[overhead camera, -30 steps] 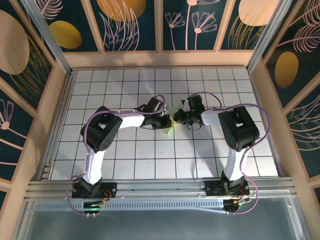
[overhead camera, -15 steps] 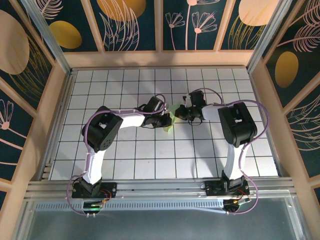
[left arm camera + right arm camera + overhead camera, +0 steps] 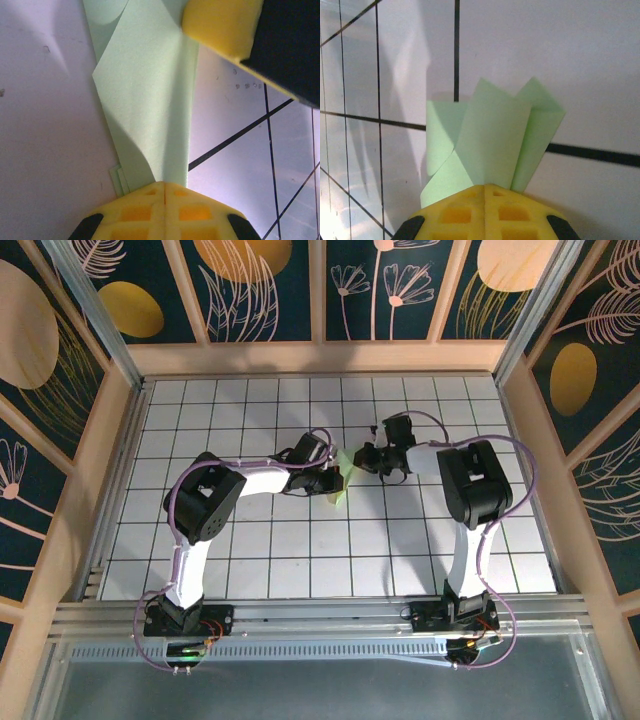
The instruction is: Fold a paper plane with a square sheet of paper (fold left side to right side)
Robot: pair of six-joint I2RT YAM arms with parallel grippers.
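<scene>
The white grid table (image 3: 250,540) spreads across the floor of a booth with dark, leaf-patterned walls (image 3: 260,285). From above, the left arm (image 3: 205,502) and right arm (image 3: 478,485) both bend inward, so their wrists meet near the middle of the table, slightly toward the far side. This overhead view gives the layout of the arms. It shows little of the paper (image 3: 340,496), just pale-green slivers peeking out between the left gripper (image 3: 335,480) and the right gripper (image 3: 362,458), with the rest hidden under the wrists.

The left wrist view gives the folds. The paper (image 3: 150,100) runs as a long creased strip away from the left gripper (image 3: 164,187), and a diagonal flap lies over narrower layers. Stacked edges show at the lower left. The yellow fingertips are pressed together with the strip running under them, so these jaws are holding the paper down. At the upper right, a yellow pad (image 3: 222,25) of the other gripper sits on the paper's far end.

The right wrist view shows that far end. The paper (image 3: 490,140) fans out from the right gripper (image 3: 485,187) in several overlapping flaps with two pointed corners uppermost. These jaws are also closed tight, but sliding over the paper, above the tiles and their dark grid lines.
</scene>
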